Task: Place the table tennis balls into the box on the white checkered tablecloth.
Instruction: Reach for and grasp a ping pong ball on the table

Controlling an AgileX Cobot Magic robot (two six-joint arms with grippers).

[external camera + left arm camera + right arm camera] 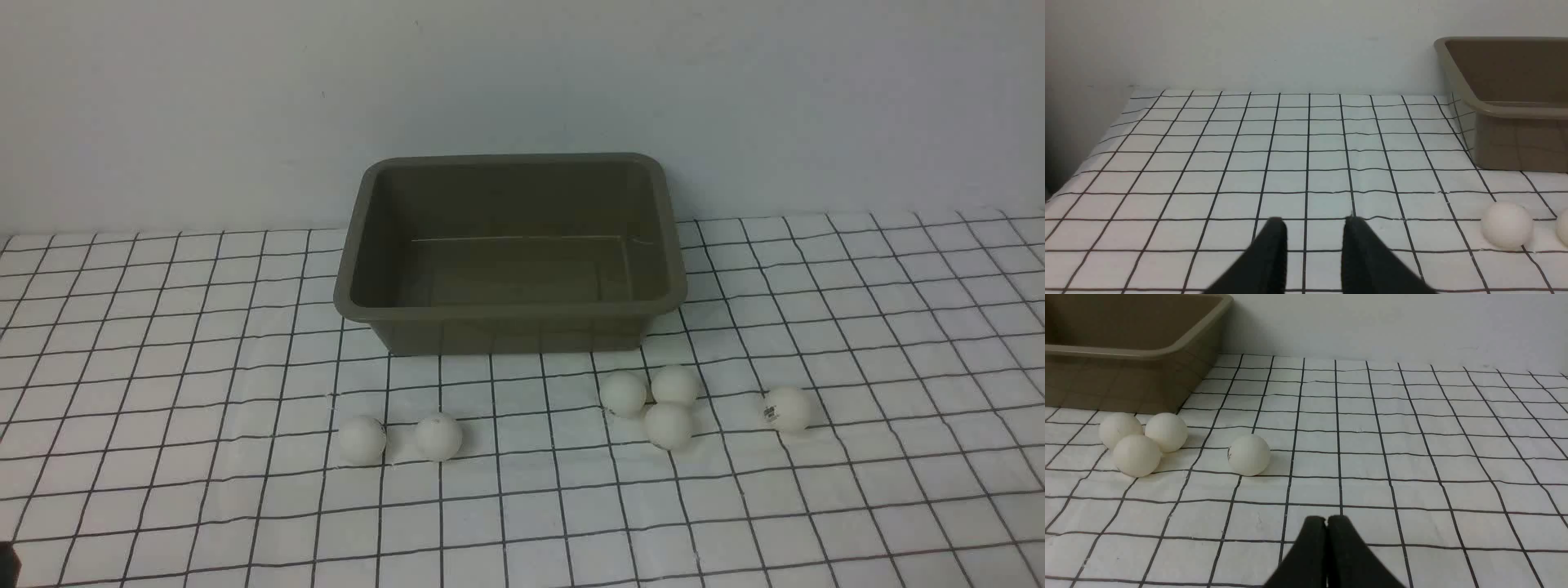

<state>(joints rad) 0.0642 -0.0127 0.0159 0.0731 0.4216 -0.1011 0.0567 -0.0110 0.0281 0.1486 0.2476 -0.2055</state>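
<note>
Six white balls (pixel 668 425) on checkered tablecloth (pixel 163 392), near front of olive box (pixel 510 311).

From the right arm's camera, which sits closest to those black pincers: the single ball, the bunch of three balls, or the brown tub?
1. The lone ball, just ahead of the right end effector, which is shut.
2. The cluster of three balls, further over toward the box.
3. The box, behind that cluster.
</note>
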